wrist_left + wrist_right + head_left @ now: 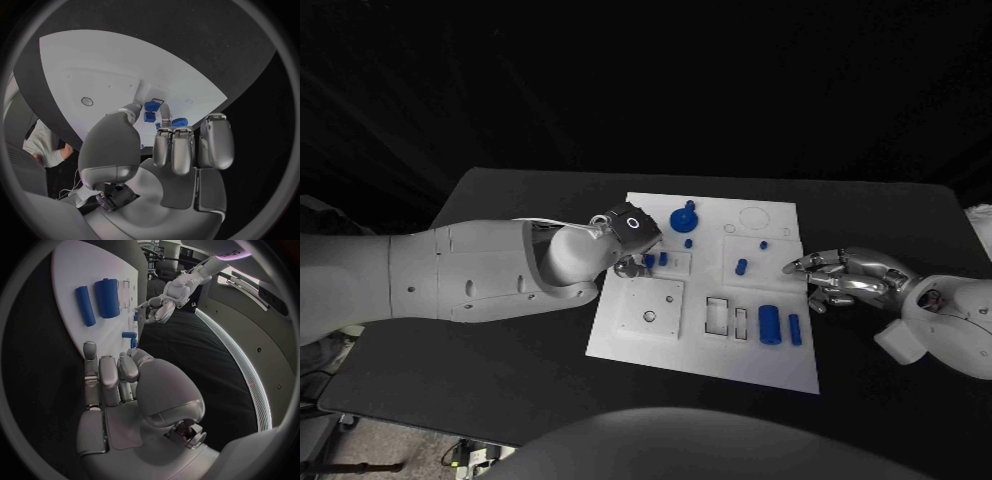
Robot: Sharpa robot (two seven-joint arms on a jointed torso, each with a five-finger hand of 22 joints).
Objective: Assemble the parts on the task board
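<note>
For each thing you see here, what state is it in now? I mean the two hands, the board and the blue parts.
Left hand: holds nothing, closed over the board's left side.
Right hand: holds nothing, fingers curled at the board's right edge.
Task board: lies flat on the table.
Large blue cylinder: lies on the board.
Thin blue cylinder: lies beside it.

You've got smooth white arm shells, silver left hand [630,262] and right hand [841,277], black round camera at left wrist.
</note>
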